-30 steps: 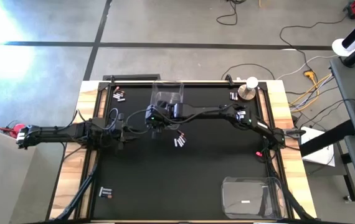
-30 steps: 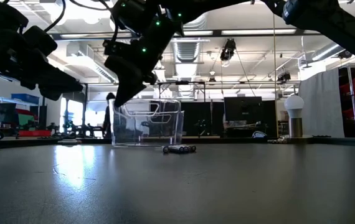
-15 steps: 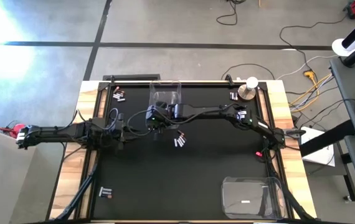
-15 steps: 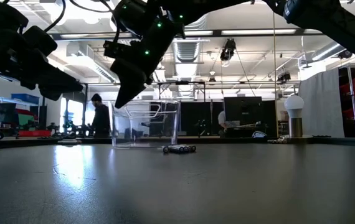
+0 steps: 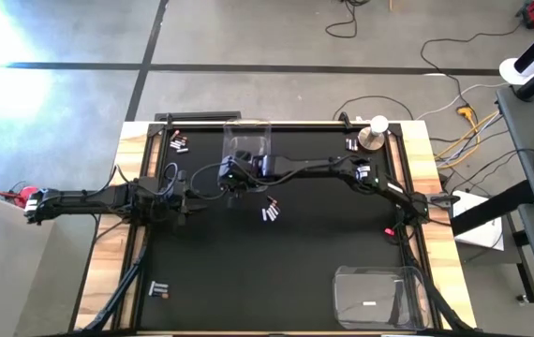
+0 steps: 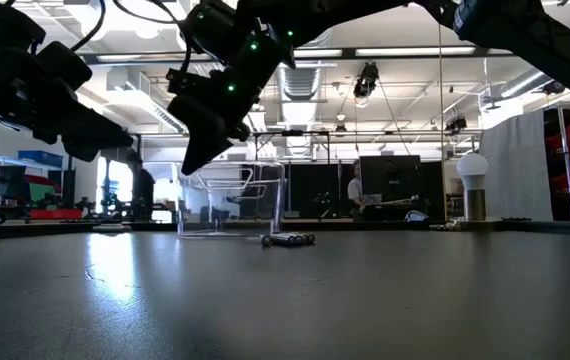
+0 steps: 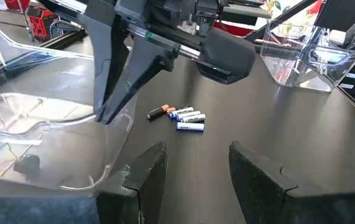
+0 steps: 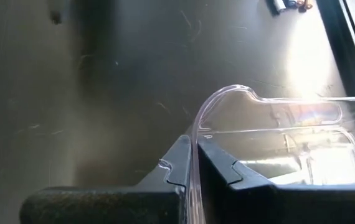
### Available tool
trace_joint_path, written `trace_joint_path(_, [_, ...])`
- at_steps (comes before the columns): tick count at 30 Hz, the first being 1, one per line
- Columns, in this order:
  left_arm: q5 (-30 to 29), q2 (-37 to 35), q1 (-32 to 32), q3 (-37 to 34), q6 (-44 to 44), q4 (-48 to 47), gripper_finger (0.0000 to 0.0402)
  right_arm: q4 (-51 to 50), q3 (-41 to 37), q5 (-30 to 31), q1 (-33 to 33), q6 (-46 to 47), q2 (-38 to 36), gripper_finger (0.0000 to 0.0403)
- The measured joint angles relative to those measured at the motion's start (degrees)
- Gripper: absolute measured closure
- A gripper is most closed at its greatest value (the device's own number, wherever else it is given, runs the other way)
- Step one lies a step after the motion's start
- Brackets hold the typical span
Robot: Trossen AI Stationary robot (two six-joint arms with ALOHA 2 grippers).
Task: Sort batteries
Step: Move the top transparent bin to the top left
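A clear plastic bin point(image 5: 248, 145) stands at the table's far middle, seen also in the low view as the bin point(image 6: 233, 200). My right gripper point(image 8: 194, 146) reaches across from the right and is shut on its wall. A cluster of batteries point(image 5: 270, 212) lies just near of the bin, showing in the left wrist view as batteries point(image 7: 180, 118). More batteries lie at the far left point(image 5: 179, 142), far right point(image 5: 352, 144) and near left point(image 5: 159, 290). My left gripper point(image 7: 193, 168) waits open at the table's left, nothing between its fingers. My right gripper pinches the rim of the bin's near wall point(image 8: 194, 132), close to the left corner, one finger inside the bin and one outside. The fingers point(image 7: 112, 102) slant down from the table's right and lie along the wall. The bin stays upright, its bottom point(image 6: 230, 233) on the table.
A second clear bin point(image 5: 379, 295) sits at the near right corner. A small lamp with a white globe point(image 5: 376, 131) stands at the far right. Wooden table edges point(image 5: 108, 234) frame the black mat. People move in the room beyond the table.
My right gripper, still shut on the bin's wall, has drawn the bin a little toward the table's left edge; the bin stays upright on the table. A person in the room behind has walked past.
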Motion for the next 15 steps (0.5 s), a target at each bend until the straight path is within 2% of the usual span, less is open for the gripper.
trace_joint_path(15, [0.0,0.0,0.0,0.0,0.0,0.0,0.0246,0.0,-0.1,0.0,-0.2,5.8,0.0,0.0390])
